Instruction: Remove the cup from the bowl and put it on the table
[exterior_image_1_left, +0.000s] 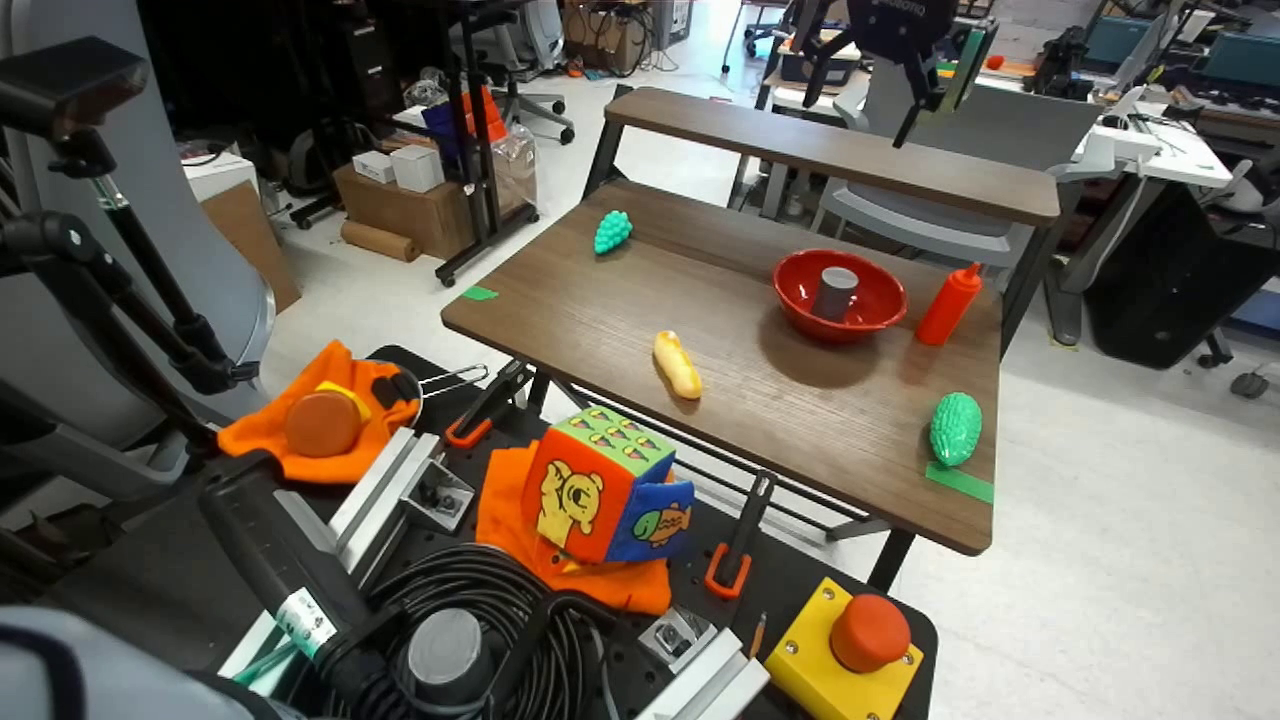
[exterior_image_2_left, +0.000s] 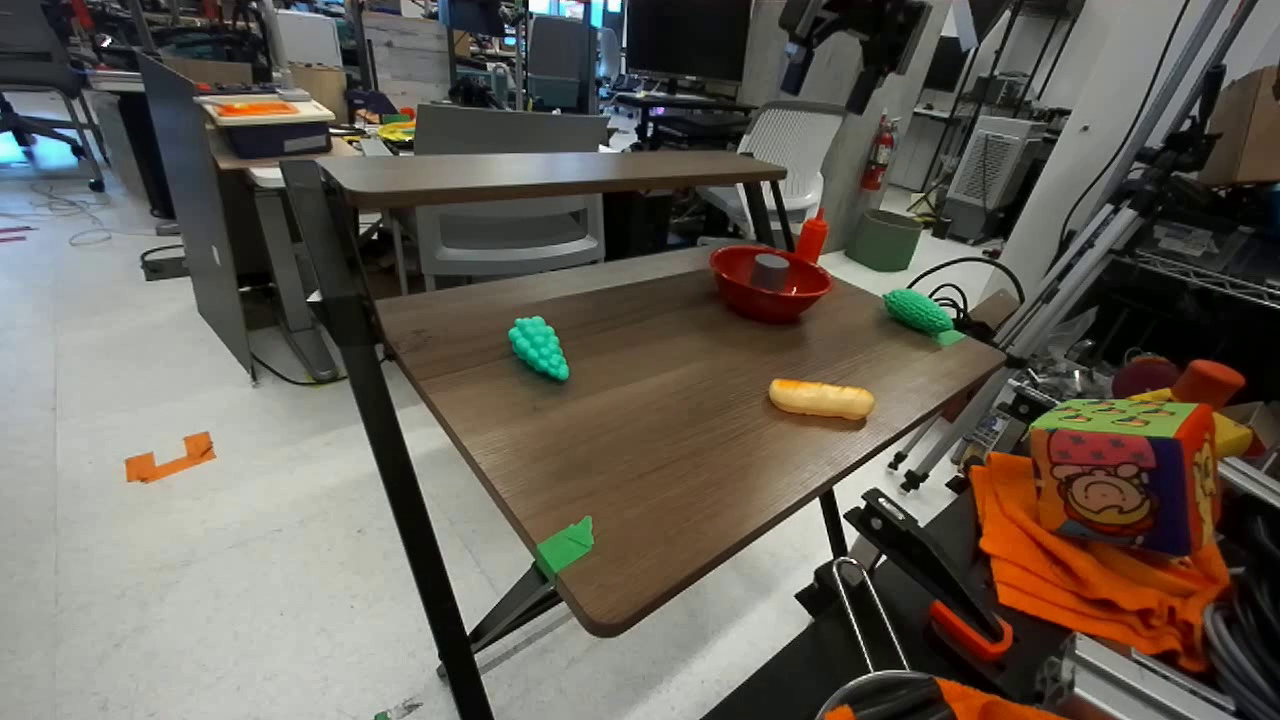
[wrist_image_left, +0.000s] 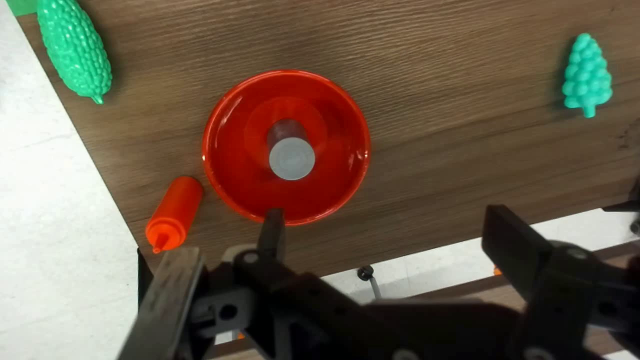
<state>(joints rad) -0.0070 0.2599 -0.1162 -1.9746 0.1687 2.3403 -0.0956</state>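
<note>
A small grey cup (exterior_image_1_left: 834, 296) stands inside the red bowl (exterior_image_1_left: 882, 298), its flat pale top face up. Both exterior views show the cup (exterior_image_2_left: 769, 272) and bowl (exterior_image_2_left: 740, 292), at one end of the brown table (exterior_image_1_left: 570, 290). In the wrist view the cup (wrist_image_left: 291, 159) is near the middle of the bowl (wrist_image_left: 345, 170). My gripper (exterior_image_1_left: 860, 118) is high above the table near the raised shelf, apart from cup and bowl. It also shows in an exterior view (exterior_image_2_left: 826, 95). In the wrist view its fingers (wrist_image_left: 384, 215) are wide apart with nothing between them.
A red squeeze bottle (exterior_image_1_left: 948, 306) stands close beside the bowl. A green bumpy toy vegetable (exterior_image_1_left: 957, 428) lies near a table corner. A yellow bread-like toy (exterior_image_1_left: 678, 366) and green toy grapes (exterior_image_1_left: 612, 232) lie farther off. A raised shelf (exterior_image_1_left: 760, 130) runs along one long side.
</note>
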